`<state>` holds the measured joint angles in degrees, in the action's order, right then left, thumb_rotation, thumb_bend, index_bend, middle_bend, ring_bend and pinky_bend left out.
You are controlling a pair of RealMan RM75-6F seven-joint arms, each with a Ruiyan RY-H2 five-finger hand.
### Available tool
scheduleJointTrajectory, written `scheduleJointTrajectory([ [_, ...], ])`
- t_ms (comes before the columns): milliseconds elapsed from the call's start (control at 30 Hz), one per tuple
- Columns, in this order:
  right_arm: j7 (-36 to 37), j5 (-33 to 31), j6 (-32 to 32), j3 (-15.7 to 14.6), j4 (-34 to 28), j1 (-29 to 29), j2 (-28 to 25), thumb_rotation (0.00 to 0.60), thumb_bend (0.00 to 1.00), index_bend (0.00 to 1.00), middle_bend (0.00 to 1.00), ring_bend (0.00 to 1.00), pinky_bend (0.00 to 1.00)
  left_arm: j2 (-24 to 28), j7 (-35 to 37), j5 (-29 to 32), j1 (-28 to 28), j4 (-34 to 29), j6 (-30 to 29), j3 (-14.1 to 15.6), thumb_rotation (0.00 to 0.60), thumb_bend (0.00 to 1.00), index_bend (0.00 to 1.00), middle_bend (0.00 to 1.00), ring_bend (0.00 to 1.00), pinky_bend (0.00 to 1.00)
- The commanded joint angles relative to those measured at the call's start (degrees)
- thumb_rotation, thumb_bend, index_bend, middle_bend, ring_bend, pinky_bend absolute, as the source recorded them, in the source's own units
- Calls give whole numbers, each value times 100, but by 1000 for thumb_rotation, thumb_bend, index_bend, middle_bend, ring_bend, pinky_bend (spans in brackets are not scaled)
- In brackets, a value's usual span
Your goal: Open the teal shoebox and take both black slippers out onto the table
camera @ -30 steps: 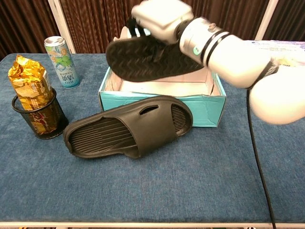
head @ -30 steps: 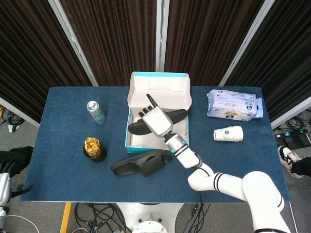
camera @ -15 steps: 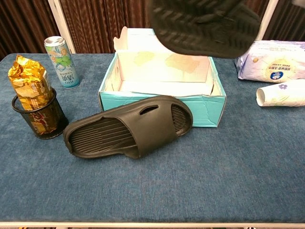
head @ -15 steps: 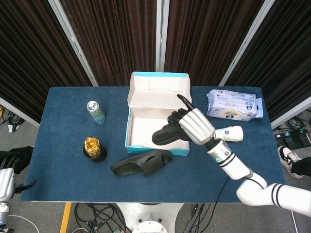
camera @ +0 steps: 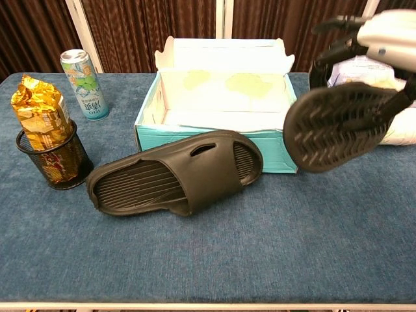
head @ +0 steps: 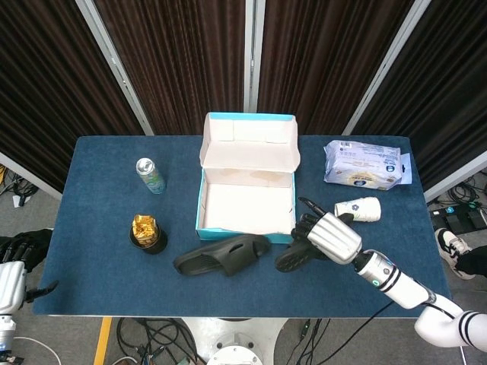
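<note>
The teal shoebox (head: 200, 207) (camera: 153, 139) stands open in the middle of the table, lid folded back, its white inside bare. One black slipper (head: 221, 256) (camera: 175, 175) lies flat on the blue cloth just in front of the box. My right hand (head: 332, 236) (camera: 389, 34) grips the second black slipper (head: 291, 258) (camera: 337, 127) off the box's front right corner; it is tilted, its ribbed sole facing the chest camera. It is held clear of the cloth. My left hand (head: 9, 283) shows only at the bottom left edge, off the table.
A drink can (head: 151, 176) (camera: 84, 75) and a black mesh cup holding a gold packet (head: 147, 233) (camera: 45, 140) stand left of the box. A tissue pack (head: 362, 163) and a paper cup on its side (head: 358, 209) lie at the right.
My right hand has carried the second slipper up out of the box, then right and down toward the table's front. The other slipper and the box have stayed put.
</note>
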<state>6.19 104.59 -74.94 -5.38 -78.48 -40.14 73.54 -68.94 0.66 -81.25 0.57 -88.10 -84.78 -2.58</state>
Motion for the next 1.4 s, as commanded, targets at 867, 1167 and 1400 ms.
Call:
scheduleJointTrajectory([
  [867, -96, -1016, -480, 303, -40, 1138, 46, 600, 104, 0, 11, 0, 0, -48, 102, 29, -32, 101, 18, -2, 600, 0, 264, 184, 105, 85],
  [1167, -288, -2101, -1435, 383, -1095, 2481, -452, 600, 146, 0, 96, 0, 0, -175, 29, -85, -140, 204, 3, -39, 600, 0, 264, 184, 106, 85],
  [1400, 85, -2119, -1890, 402, -1381, 3035, -612, 600, 146, 0, 88, 0, 0, -268, -62, -189, -168, 245, -128, -64, 600, 0, 264, 184, 105, 86],
])
